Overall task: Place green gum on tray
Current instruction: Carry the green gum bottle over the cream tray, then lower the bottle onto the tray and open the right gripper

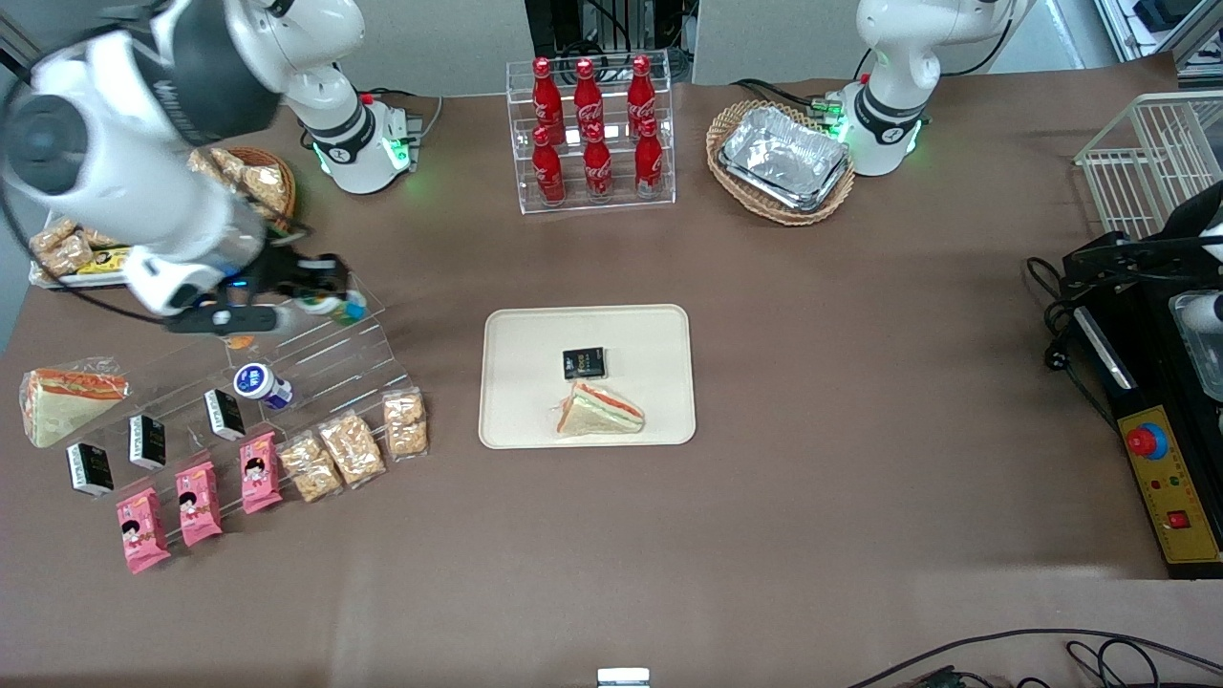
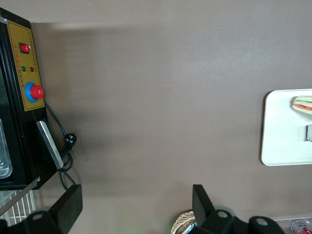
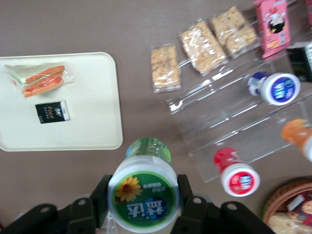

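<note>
The green gum [image 3: 144,192] is a small green bottle with a white lid that has a green face and a sunflower print. My right gripper [image 3: 144,196] is shut on it, one finger [image 3: 99,196] on each side of the lid. In the front view the gripper [image 1: 325,298] holds the gum [image 1: 336,306] high above a clear acrylic shelf [image 1: 325,358], toward the working arm's end of the table. The cream tray [image 1: 525,382] lies flat at mid-table, apart from the gripper, and shows in the right wrist view [image 3: 87,122]. It bears a wrapped sandwich [image 1: 600,411] and a black packet [image 1: 584,363].
The shelf holds a blue-lidded bottle [image 1: 260,384], a red-lidded bottle [image 3: 239,178], an orange bottle [image 3: 297,134], black packets and pink packets. Cracker packets [image 1: 352,447] lie in front of it. A cola rack [image 1: 592,134] and a wicker basket of foil trays [image 1: 783,161] stand farther back.
</note>
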Controlling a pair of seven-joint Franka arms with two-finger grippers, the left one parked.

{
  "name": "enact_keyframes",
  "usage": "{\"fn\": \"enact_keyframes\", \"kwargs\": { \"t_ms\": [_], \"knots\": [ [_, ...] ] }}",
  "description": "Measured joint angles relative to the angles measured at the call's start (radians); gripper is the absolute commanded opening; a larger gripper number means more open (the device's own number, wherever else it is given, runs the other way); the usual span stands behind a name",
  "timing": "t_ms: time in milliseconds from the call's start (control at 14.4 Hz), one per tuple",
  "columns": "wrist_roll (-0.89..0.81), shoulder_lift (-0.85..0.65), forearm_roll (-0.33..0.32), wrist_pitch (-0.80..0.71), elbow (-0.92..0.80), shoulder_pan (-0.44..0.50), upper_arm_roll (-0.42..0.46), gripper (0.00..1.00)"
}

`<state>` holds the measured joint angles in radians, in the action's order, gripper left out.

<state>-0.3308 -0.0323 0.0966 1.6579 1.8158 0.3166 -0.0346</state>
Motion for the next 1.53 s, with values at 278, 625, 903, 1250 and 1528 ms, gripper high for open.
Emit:
{"fn": "enact_keyframes", "kwargs": {
  "t_ms": [278, 625, 903, 1250, 1528],
  "knots": [
    [-0.19, 0.024, 0.0, 0.122, 0.077, 0.136, 0.003, 0.37],
    [-0.303, 0.049, 0.0, 0.379, 0.268, 0.256, 0.003, 0.37],
    [-0.348, 0.093, 0.0, 0.544, 0.37, 0.319, 0.003, 0.37],
    [-0.353, 0.208, 0.0, 0.727, 0.403, 0.342, 0.003, 0.37],
    [-0.355, 0.281, 0.0, 0.81, 0.403, 0.351, 0.002, 0.38]
  ]
}}
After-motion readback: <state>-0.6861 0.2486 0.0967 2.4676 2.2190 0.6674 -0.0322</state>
